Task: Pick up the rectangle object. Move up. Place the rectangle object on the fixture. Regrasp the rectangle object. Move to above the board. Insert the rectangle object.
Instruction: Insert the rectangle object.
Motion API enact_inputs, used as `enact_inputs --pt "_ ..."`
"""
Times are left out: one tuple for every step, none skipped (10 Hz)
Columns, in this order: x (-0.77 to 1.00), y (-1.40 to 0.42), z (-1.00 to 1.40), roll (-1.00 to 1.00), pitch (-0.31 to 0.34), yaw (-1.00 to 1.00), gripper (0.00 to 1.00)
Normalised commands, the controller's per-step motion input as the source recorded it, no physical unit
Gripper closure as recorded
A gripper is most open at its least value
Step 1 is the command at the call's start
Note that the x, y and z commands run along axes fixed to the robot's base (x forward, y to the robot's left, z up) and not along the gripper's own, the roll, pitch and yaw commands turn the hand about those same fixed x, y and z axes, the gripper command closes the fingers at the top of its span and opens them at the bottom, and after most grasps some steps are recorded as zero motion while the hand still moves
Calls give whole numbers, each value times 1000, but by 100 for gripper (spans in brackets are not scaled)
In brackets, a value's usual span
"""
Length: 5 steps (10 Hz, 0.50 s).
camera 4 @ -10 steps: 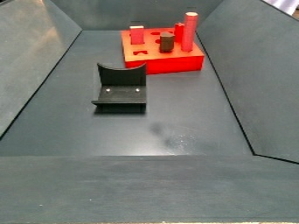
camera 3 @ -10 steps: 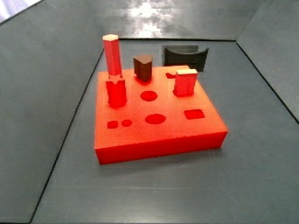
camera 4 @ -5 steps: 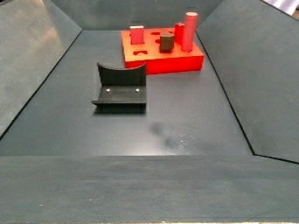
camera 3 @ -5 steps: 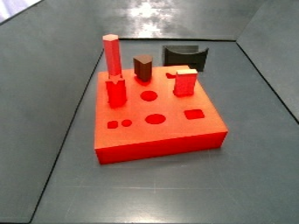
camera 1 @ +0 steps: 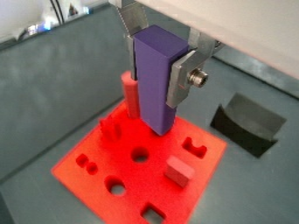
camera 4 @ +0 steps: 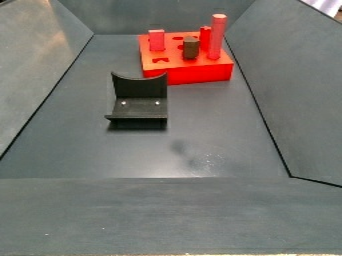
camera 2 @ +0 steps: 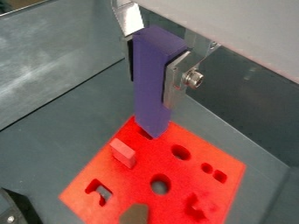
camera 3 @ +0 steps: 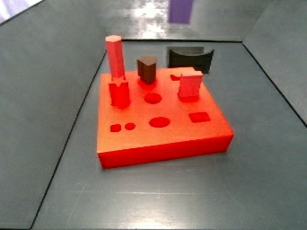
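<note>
rectangle object (camera 1: 155, 77) clamped in hand (camera 1: 159, 45), above board (camera 1: 128, 171)

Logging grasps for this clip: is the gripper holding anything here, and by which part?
Yes. The gripper holds the rectangle object upright by its upper end, high above the board.

This looks like a robotics lab test cell, not a home or shop. A bare dark grey floor (camera 4: 201, 150) is boxed in by sloped grey walls (camera 4: 40, 70). On it stand only a bright red board (camera 3: 162, 126) with cut holes and pegs, and a black fixture (camera 4: 138, 100). High above the board, the gripper (camera 1: 158, 83) clamps a purple block (camera 1: 155, 79), seen in both wrist views.
</note>
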Motion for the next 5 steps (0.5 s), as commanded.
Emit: enact_inputs --pt "640 126 -557 -210 -91 320 100" --pt "583 69 -483 -164 -124 357 100" --pt "580 -29 -454 0 -167 337 100" --pt "440 -617 -706 226 -121 220 100" --pt "257 -706 -700 276 -36 131 100"
